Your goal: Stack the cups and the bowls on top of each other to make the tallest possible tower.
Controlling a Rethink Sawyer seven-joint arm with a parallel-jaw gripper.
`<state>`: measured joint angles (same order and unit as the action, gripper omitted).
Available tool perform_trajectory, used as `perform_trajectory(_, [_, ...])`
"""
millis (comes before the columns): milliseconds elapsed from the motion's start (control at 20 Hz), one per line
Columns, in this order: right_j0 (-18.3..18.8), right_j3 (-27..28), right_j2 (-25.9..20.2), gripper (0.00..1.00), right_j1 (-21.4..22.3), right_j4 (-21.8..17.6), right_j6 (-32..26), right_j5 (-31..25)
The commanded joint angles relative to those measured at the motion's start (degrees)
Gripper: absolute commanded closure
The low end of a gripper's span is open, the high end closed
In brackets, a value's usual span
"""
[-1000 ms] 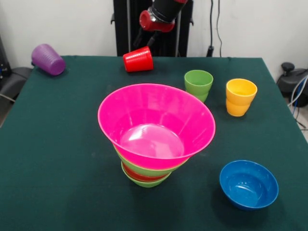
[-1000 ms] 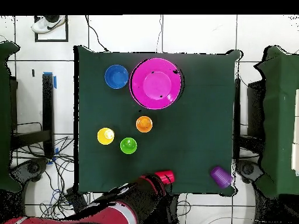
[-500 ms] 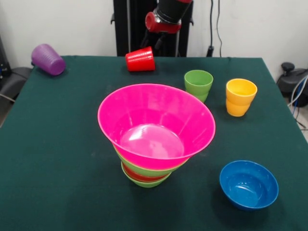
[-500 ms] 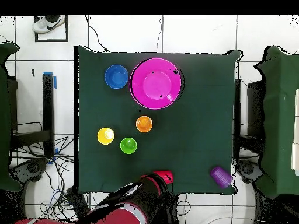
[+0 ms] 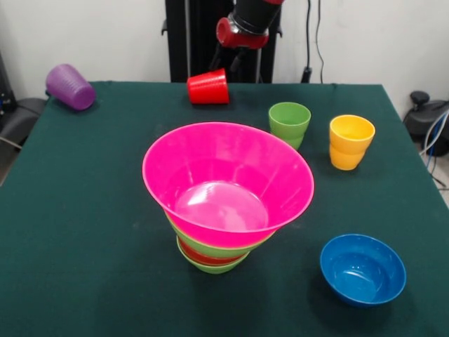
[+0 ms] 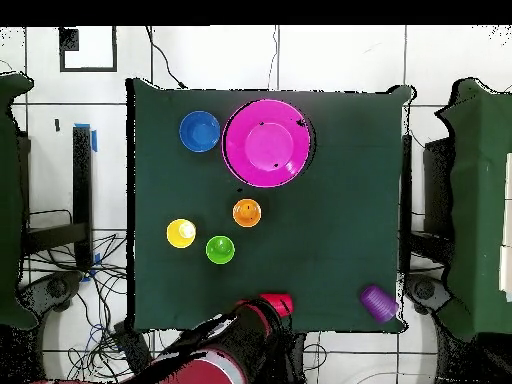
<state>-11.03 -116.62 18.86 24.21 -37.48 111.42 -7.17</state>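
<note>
The tower [image 5: 210,251] stands mid-table: small green and red-orange bowls nested under a large green bowl, with the huge pink bowl [image 5: 228,175] [image 6: 266,142] on top. My gripper [image 5: 226,69] is at the far edge, open at the red cup [image 5: 208,87] [image 6: 276,303], which lies sideways on the cloth. A blue bowl [image 5: 363,269] [image 6: 199,131] sits alone. The green cup [image 5: 289,123] and yellow cup [image 5: 351,142] stand upright. A purple cup [image 5: 69,86] lies on its side. The orange cup [image 6: 246,212] shows only from overhead.
The dark green table [image 5: 84,210] ends right behind the red cup. The red arm [image 6: 215,350] reaches in over that edge. Cables and a black stand [image 5: 189,35] lie behind the table.
The gripper has nudged the red cup a little to the right in the front view. The shoe at the overhead view's top left is gone.
</note>
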Motion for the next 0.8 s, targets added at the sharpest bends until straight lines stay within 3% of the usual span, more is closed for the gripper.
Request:
perform_trajectory(50, [-4.3, 4.8, -3.1, 0.0, -4.2, 1.6, 6.8, -0.3])
perform_trajectory(450, [-12.9, 9.1, 5.1, 0.0, -7.9, 0.3, 8.0, 1.5])
perform_trajectory(800, [-15.6, 12.8, 9.9, 0.0, -12.1, 0.6, 8.2, 4.1])
